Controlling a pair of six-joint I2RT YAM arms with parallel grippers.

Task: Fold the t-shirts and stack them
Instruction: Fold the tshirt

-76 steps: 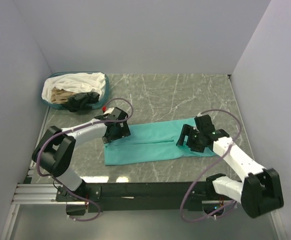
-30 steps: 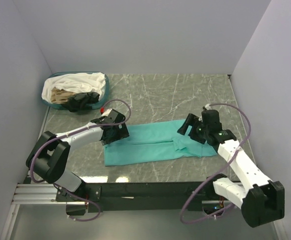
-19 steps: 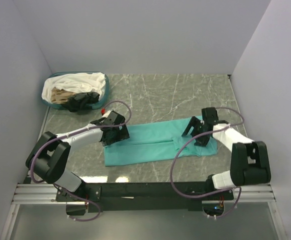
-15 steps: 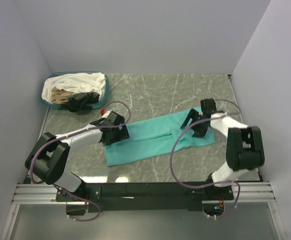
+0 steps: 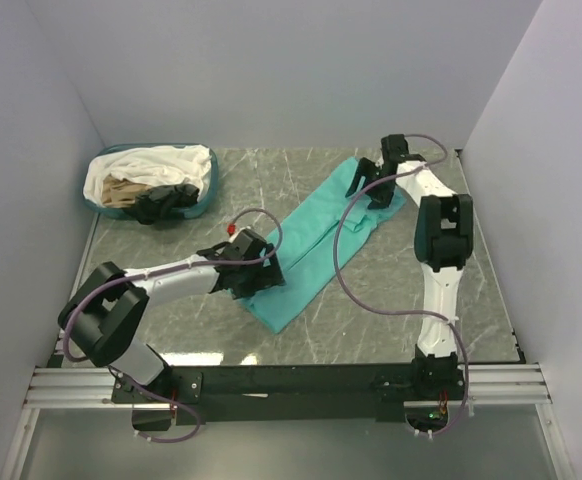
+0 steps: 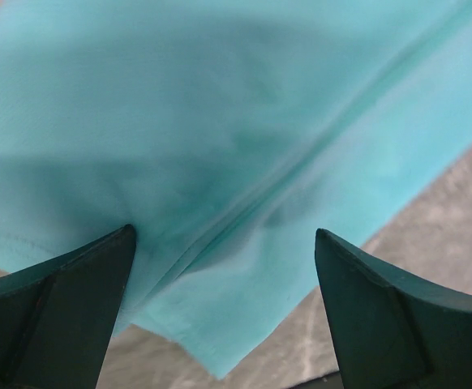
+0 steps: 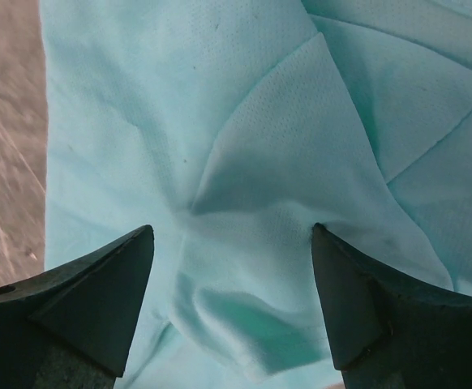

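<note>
Diagonally across the worktop (image 5: 391, 300), the teal t-shirt (image 5: 316, 232) lay as a long strip, near-centre to far right corner; the left gripper (image 5: 254, 278) stood wide open over its near end, the right gripper (image 5: 374, 182), jaws also apart, over its far end.
</note>
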